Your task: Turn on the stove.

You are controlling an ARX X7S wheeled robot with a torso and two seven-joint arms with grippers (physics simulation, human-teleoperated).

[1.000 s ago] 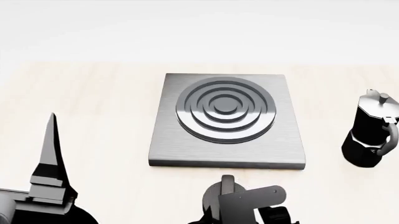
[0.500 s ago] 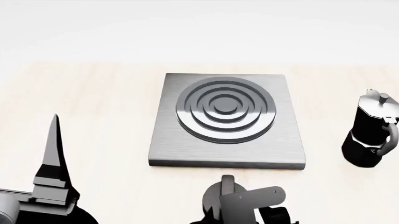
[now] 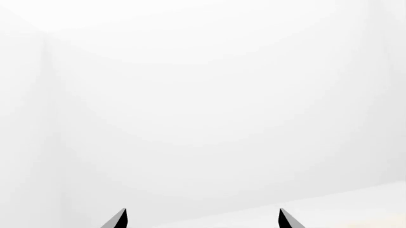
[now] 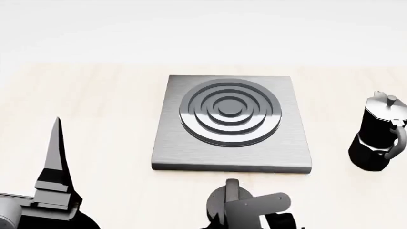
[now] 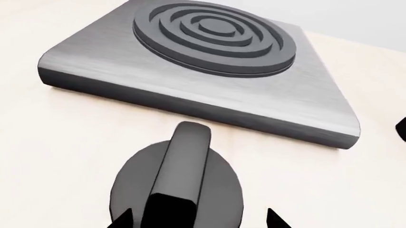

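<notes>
The stove is a square brushed-grey plate with a raised dark ringed burner, in the middle of the pale wooden table. Its round black knob with a raised bar grip lies on the table just in front of the plate. In the right wrist view the knob fills the near part, in front of the plate. My right gripper is open, one fingertip on each side of the bar grip, with gaps. My left gripper points up at the left, open and empty.
A black moka pot stands on the table to the right of the stove. A white wall runs behind the table's far edge. The left wrist view shows only white wall and a strip of table.
The left gripper has sunk a little. The right wrist has shifted slightly down in the head view. The stove, knob and pot have not moved.
</notes>
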